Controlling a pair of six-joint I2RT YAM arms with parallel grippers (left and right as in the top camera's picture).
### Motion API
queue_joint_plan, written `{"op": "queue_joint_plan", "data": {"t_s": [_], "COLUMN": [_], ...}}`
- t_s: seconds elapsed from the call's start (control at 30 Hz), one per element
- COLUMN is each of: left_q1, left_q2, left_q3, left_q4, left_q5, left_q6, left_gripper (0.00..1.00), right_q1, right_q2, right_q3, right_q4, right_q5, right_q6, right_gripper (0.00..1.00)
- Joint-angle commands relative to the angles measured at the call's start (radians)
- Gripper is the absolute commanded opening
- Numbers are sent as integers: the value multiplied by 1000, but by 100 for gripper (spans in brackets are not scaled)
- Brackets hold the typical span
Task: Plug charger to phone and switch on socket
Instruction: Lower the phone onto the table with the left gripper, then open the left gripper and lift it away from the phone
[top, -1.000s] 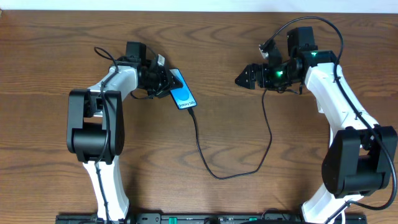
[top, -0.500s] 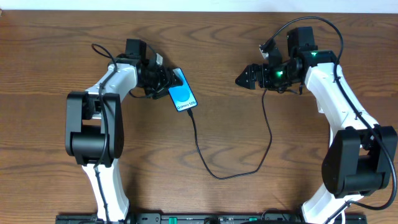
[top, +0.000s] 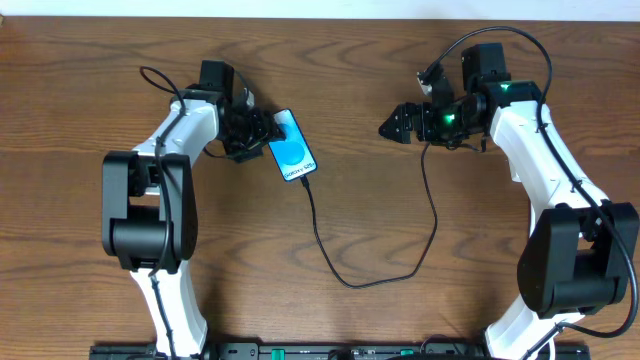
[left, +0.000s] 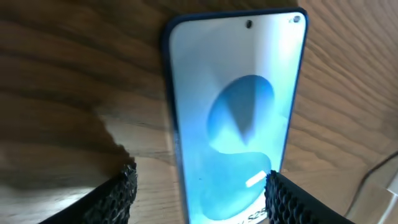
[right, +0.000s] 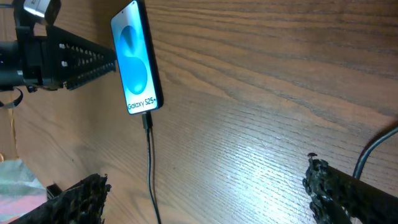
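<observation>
Phone (top: 292, 157) lies flat and screen-up on the wooden table (top: 90, 60), in the upper middle-left of the overhead frame, turned at a slant with its lower end toward the frame's centre; its pale blue screen shows darker blue ovals and dark "Galaxy S25+" text. At that lower end the small connector of the charger (right: 149, 168) sits in the phone's port. From there the thin black cable runs down the frame, curves along the lower middle and climbs toward the arm in the upper right, where its far end is hidden. The left gripper (top: 262, 133) reaches in from the upper left, and its fingers (left: 124, 190) stand apart at the phone's left long edge, one clearly off the edge, the other right at that edge, with no grip on it. The right gripper (top: 392, 122) hangs well apart from the phone in the upper right, its fingers spread wide and holding nothing.
</observation>
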Motion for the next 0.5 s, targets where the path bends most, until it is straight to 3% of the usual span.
{"op": "queue_joint_plan", "data": {"t_s": [0.0, 0.47], "left_q1": [4, 5], "left_q2": [-82, -451], "left_q3": [-19, -19], "left_q4": [-7, -18], "left_q5": [-58, -48], "left_q6": [14, -10], "left_gripper": [68, 68], "right_q1": [2, 2], "right_q2": [-6, -6], "right_q3": [14, 14], "right_q4": [-3, -3], "right_q5": [2, 2], "right_q6": [-17, -24], "right_gripper": [99, 96]}}
